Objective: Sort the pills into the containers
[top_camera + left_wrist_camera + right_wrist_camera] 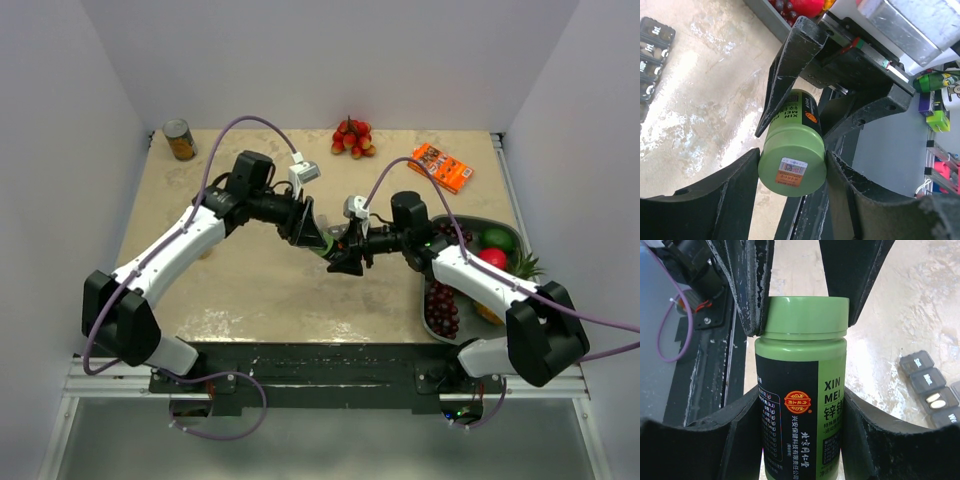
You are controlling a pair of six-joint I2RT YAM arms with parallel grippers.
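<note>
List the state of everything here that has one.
green bottle, held between both grippers.
cap, on the bottle.
left gripper, shut on the cap.
right gripper, shut on the bottle's body.
containers, lying flat; most lids shut.
tin can, upright.

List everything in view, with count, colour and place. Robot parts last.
green bottle: one, green with a black label, held between both grippers
pill organiser: one, dark grey, on the table near the bottle
tin can: one, orange label, far left corner
red fruit cluster: one, red, far edge, middle
packet: one, orange, far right
tray: one, grey, right side, holds dark grapes and green and red fruit
table: one, beige
left gripper: one, black, shut on the bottle's cap
right gripper: one, black, shut on the bottle's body
</note>
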